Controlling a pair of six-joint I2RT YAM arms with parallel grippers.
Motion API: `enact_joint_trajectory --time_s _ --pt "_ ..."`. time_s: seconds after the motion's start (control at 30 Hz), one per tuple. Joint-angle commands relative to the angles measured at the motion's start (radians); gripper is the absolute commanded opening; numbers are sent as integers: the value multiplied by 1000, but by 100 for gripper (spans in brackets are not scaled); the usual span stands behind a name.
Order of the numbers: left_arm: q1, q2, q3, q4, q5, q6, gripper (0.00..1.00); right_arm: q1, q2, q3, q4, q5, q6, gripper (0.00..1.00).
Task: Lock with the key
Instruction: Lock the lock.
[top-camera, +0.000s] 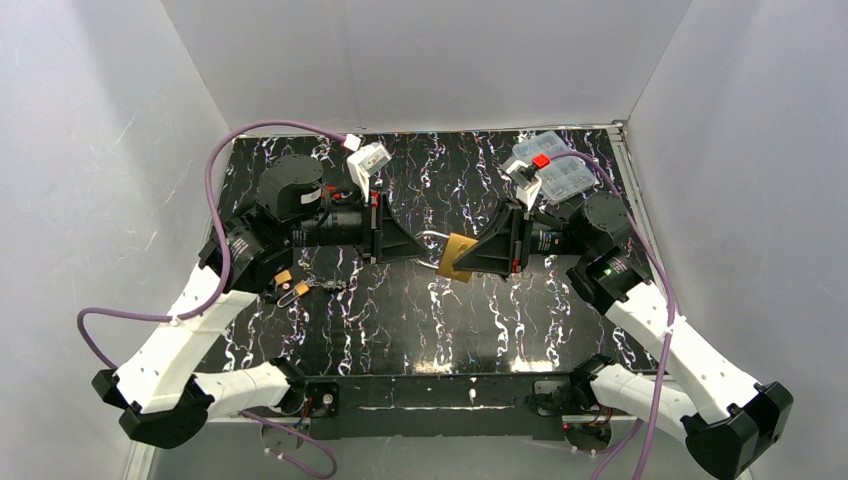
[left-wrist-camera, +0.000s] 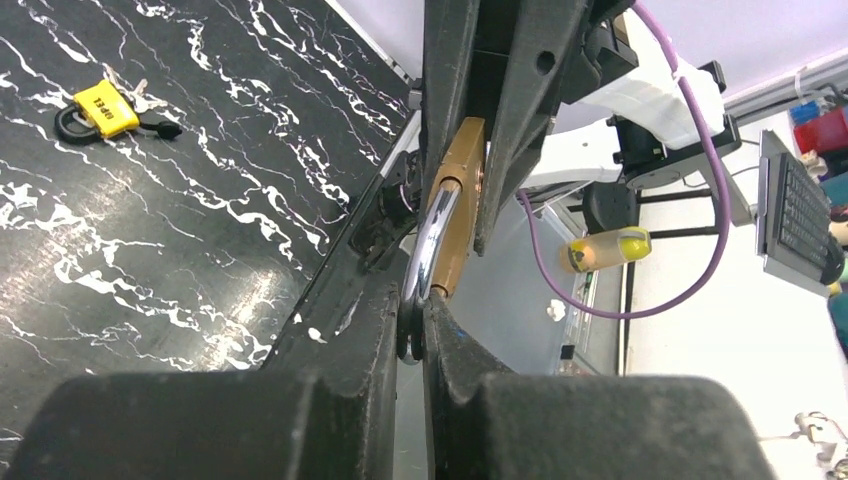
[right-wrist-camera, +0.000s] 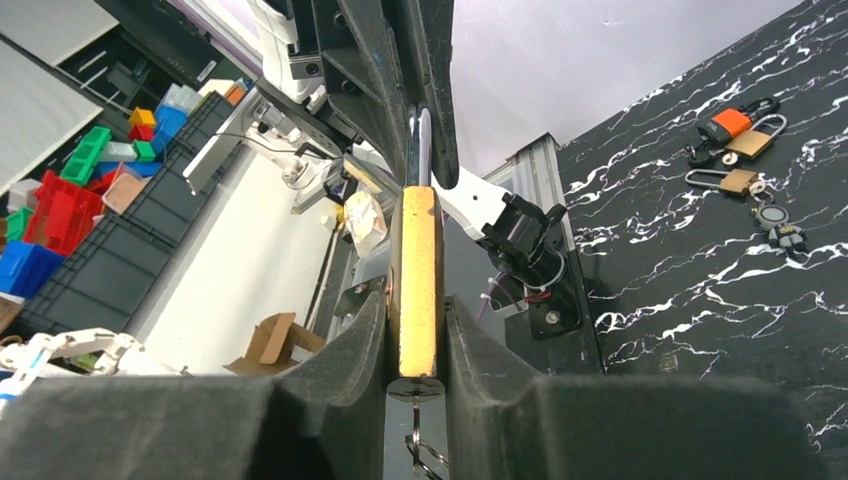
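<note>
Your right hand (right-wrist-camera: 416, 330) clamped on the lock (right-wrist-camera: 415, 270) by its brass body, your left hand (left-wrist-camera: 413, 325) clamped on its shackle (left-wrist-camera: 433, 235), both raised over the bench (top-camera: 400, 320)

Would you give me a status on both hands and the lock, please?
Left hand shut on the lock by its shackle. Right hand shut on its body, off the table. Other padlocks lie clear.

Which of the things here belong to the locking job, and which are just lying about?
Job: lock, clamped between left gripper and right gripper; key at its underside.
Lying about: spare padlocks on the table; plastic box at the back.
</note>
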Motion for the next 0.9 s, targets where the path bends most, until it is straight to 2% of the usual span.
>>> enact_joint_trajectory --time_s 0.0,0.07,0.13,0.33,0.5,0.6,0.77,0.87 --pt "3 16 43 30 -17 -68 0 -8 -20 26 -9 60 -90 42" --pt "11 20 76 31 -43 -92 0 -25 -38 2 -14 78 -99 60" --pt "12 24 118 31 -56 -104 0 -53 -55 -30 14 77 -89 68" --pt "11 63 255 -2 -29 -116 0 -122 -88 -117 212 25 18 72" --pt "11 76 291 -1 -16 -126 0 -123 -76 -127 280 25 47 66" --pt "12 84 300 -3 -11 -129 0 -123 -60 -108 287 23 52 57" --pt "12 90 305 -5 -13 -128 0 -123 -53 -84 280 21 50 51" --pt "11 88 303 0 -13 -129 0 -123 -47 -79 277 18 51 37"
